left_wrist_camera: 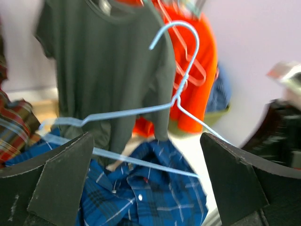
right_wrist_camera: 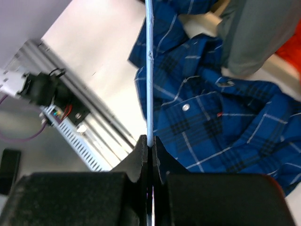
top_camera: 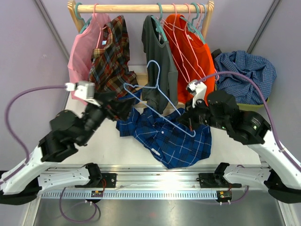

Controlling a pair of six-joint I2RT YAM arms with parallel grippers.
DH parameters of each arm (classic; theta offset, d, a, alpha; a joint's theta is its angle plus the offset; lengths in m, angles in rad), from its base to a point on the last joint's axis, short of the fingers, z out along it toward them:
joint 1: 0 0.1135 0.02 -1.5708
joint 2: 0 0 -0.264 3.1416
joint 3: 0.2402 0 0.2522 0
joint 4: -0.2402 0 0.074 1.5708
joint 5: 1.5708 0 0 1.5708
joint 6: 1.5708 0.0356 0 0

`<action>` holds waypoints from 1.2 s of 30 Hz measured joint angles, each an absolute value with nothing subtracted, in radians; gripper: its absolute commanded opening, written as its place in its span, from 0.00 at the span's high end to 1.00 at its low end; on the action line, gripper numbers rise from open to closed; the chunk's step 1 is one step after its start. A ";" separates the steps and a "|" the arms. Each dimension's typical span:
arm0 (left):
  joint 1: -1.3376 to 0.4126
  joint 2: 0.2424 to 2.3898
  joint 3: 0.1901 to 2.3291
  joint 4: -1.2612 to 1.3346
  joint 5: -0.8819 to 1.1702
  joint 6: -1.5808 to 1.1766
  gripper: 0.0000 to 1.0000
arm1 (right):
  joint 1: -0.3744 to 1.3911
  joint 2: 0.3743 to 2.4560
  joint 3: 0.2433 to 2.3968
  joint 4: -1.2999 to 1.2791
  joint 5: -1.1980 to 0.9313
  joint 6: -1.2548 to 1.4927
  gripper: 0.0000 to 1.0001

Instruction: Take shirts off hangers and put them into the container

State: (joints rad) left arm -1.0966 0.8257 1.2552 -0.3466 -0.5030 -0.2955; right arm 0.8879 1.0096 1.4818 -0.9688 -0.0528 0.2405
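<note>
A pale blue hanger [top_camera: 160, 92] hangs bare above the table, its right shoulder wire [right_wrist_camera: 149, 70] pinched by my shut right gripper [right_wrist_camera: 149, 140] near the hanger's right corner [top_camera: 190, 123]. The dark blue plaid shirt [top_camera: 164, 136] lies crumpled on the table below it, off the hanger. My left gripper [top_camera: 123, 107] stands wide open beside the hanger's left end, holding nothing; in the left wrist view the hanger [left_wrist_camera: 181, 94] and the blue shirt [left_wrist_camera: 141, 188] lie ahead of its fingers [left_wrist_camera: 61, 179]. The olive container [top_camera: 251, 107] at the back right holds another blue checked shirt [top_camera: 244, 75].
On the wooden rail [top_camera: 141, 8] hang a pink shirt [top_camera: 82, 54], a red-brown plaid shirt [top_camera: 110, 56], a dark grey shirt [top_camera: 157, 66] and an orange shirt [top_camera: 190, 52], with several bare hangers [top_camera: 197, 16]. The metal base rail [top_camera: 150, 181] runs along the near edge.
</note>
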 measured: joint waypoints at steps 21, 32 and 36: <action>-1.098 0.628 1.016 -0.471 -0.607 -0.444 0.01 | 0.888 1.612 1.938 -0.685 0.406 0.167 1.00; -1.098 0.595 0.955 -0.489 -0.614 -0.492 0.01 | 0.882 1.756 2.171 -0.651 0.500 0.128 1.00; -1.098 0.587 0.955 -0.503 -0.614 -0.501 0.01 | 0.847 1.821 2.279 -0.656 0.508 0.137 1.00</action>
